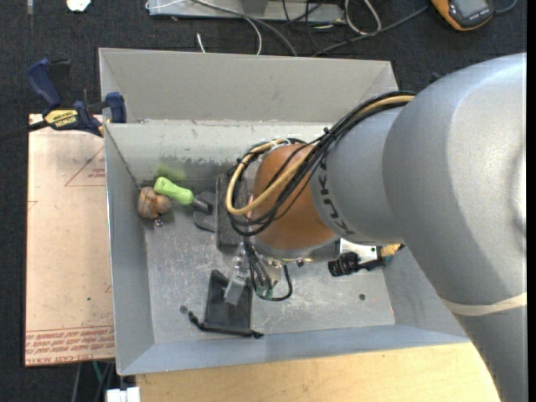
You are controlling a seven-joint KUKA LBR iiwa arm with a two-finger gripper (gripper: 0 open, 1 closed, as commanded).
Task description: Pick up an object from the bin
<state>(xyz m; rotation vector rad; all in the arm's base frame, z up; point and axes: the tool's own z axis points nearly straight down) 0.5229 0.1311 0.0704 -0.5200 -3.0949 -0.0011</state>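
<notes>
Camera view: my hand [241, 276] is low in the bin [131, 291], front half, left of centre, hanging under the orange wrist cover [285, 212]. Just beside and below it lies a flat black thing [228, 310], angular, with a thin tail running along the floor toward the front left. The hand's tip looks touching or just above its upper edge; can't tell which. Can't tell how far open the hand is either, since the wrist and cables block it. Nothing visibly held.

Other items: green peg-like piece [173, 191] and tan lump [152, 202], touching, at the left back. Dark grey piece [209, 212] just beside them, near my wrist. All apart from the black one.

My read: descend/grasp step, nothing lifted yet. Next move calls for settling square on the black thing, closing, then a straight lift. It sits flat, so skating off is the risk; catching a raised edge probably works best.
</notes>
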